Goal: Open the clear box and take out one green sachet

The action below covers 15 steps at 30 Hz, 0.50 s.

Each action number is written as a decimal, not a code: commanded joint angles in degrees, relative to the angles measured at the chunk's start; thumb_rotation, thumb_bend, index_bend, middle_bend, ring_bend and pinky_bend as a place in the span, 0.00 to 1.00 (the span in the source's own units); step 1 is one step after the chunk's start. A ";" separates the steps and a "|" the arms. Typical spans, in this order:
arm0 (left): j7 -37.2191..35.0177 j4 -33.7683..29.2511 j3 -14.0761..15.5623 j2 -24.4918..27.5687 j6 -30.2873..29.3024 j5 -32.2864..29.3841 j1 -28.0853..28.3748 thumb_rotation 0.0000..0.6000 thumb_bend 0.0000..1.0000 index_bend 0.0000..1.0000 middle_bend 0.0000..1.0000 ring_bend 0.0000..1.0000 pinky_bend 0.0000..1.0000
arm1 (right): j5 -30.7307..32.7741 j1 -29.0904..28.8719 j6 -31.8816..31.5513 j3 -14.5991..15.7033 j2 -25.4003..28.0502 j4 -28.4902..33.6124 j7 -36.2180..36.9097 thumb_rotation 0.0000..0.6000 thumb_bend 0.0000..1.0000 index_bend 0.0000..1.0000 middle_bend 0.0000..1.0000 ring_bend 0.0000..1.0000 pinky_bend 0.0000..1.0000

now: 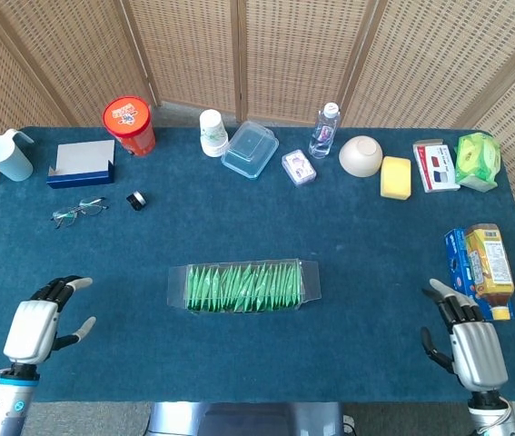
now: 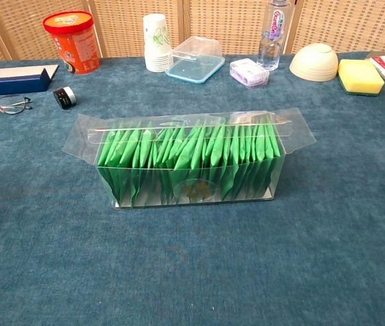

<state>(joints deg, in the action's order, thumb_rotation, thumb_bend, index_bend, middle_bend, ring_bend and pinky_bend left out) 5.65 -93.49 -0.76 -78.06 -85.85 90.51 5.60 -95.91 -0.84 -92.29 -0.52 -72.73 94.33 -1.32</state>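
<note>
A long clear box (image 1: 242, 286) (image 2: 189, 157) stands in the middle of the blue table, its end flaps folded outward. Upright inside it is a row of green sachets (image 1: 239, 287) (image 2: 185, 155). My left hand (image 1: 39, 322) hovers at the near left edge of the table, empty, with its fingers apart. At the near right edge my right hand (image 1: 469, 341) is empty too, fingers spread. Both hands are far from the box. Neither hand shows in the chest view.
Along the back stand a cup (image 1: 6, 155), a blue card box (image 1: 81, 163), a red tub (image 1: 129, 124), paper cups (image 1: 212, 133), a lidded container (image 1: 250, 150), a bottle (image 1: 324, 130), a bowl (image 1: 361, 155) and a sponge (image 1: 396, 177). Glasses (image 1: 79, 212) lie left. A juice bottle (image 1: 489, 259) lies beside my right hand.
</note>
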 commanded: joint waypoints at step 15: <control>2.82 -12.16 -5.06 4.24 16.67 1.44 14.21 1.00 0.20 0.27 0.27 0.24 0.36 | 0.72 0.51 -0.21 -0.10 -0.17 1.90 -2.60 1.00 0.47 0.18 0.17 0.18 0.23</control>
<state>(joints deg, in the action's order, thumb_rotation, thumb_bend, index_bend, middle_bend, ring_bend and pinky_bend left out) 7.68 -104.06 -4.61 -74.30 -71.19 91.76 17.81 -95.20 -0.34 -92.49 -0.62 -72.92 96.21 -3.89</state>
